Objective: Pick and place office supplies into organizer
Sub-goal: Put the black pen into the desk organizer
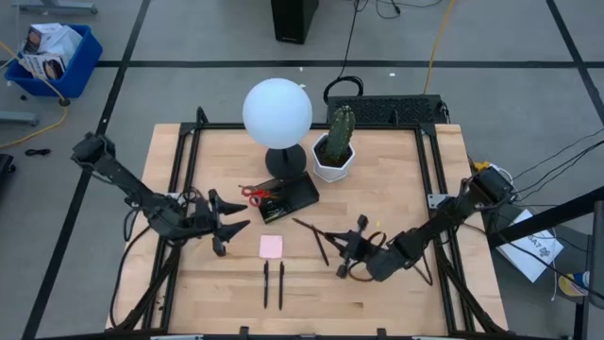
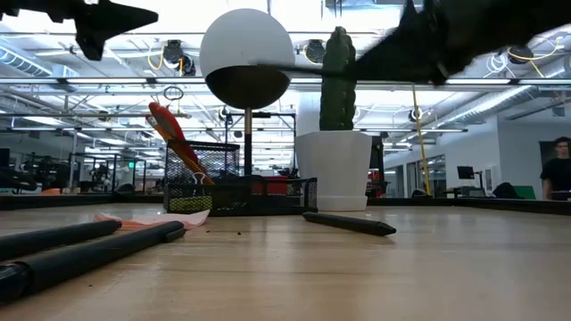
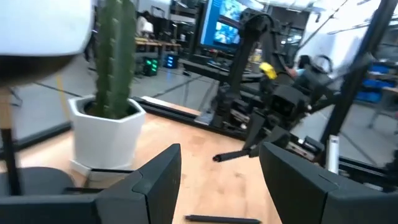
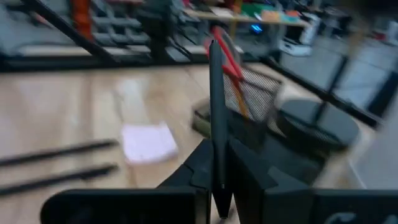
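Black mesh organizer (image 1: 291, 195) holds red scissors (image 1: 253, 194); pink sticky pad (image 1: 271, 246), two black pens (image 1: 274, 284) flat nearby.

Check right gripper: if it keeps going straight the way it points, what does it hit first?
Probably the black mesh organizer. The right gripper, fingers shut on a slim black pen, points at its mesh cup holding the red-handled scissors. Depth unclear.

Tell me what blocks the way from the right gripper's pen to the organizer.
Nothing visible does. The right gripper holds a pen, and only bare table lies between it and the organizer; the sticky pad sits off to the side.
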You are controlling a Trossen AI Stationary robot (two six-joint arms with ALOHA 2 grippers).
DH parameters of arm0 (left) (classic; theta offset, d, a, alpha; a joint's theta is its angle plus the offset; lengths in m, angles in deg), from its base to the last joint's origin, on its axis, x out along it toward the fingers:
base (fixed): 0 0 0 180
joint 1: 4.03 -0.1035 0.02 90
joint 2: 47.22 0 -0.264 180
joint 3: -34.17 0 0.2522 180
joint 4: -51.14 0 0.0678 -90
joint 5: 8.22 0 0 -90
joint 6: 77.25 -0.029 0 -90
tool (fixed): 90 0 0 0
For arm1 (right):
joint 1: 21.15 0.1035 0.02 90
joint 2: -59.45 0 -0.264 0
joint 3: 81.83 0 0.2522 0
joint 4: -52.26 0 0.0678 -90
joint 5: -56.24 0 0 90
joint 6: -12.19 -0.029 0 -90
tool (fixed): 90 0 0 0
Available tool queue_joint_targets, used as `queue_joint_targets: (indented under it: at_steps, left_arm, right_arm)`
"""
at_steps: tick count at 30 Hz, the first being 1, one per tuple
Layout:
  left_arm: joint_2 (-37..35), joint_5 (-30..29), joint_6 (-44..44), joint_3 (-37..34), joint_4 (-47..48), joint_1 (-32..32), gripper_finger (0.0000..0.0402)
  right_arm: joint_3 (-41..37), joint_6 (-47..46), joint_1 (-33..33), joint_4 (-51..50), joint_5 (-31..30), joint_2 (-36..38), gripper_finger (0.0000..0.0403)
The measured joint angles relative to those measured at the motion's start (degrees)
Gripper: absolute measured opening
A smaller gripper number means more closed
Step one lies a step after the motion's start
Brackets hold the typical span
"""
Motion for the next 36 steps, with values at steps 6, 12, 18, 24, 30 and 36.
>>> queue_joint_targets:
  at_steps: [6,12,18,24,30,36]
  left_arm:
    - [4.8,9.58,4.67,0.0,-5.04,-5.78,0.0225]
    - [11.77,13.56,4.93,0.0,-14.24,-9.56,0.0225]
    - [16.91,16.9,7.34,0.02,-19.08,-12.33,0.0225]
    - [21.62,22.41,6.95,0.02,-28.13,-15.26,0.0225]
    - [25.02,27.75,9.09,0.03,-32.02,-18.39,0.0225]
    - [28.13,28.79,11.09,0.62,-34.87,-20.92,0.0225]
  right_arm:
    - [0.02,7.82,-3.74,9.54,7.55,-0.15,0.0026]
    - [0.02,11.34,-6.75,14.27,13.28,-0.13,0.0026]
    - [0.02,13.84,-8.52,17.92,16.12,-0.13,0.0026]
    - [0.04,13.84,-10.49,17.88,19.09,-0.13,0.0026]
    - [0.04,15.09,-11.2,18.76,19.11,-0.13,0.0026]
    - [0.04,15.21,-11.91,19.14,20.29,-0.13,0.0026]
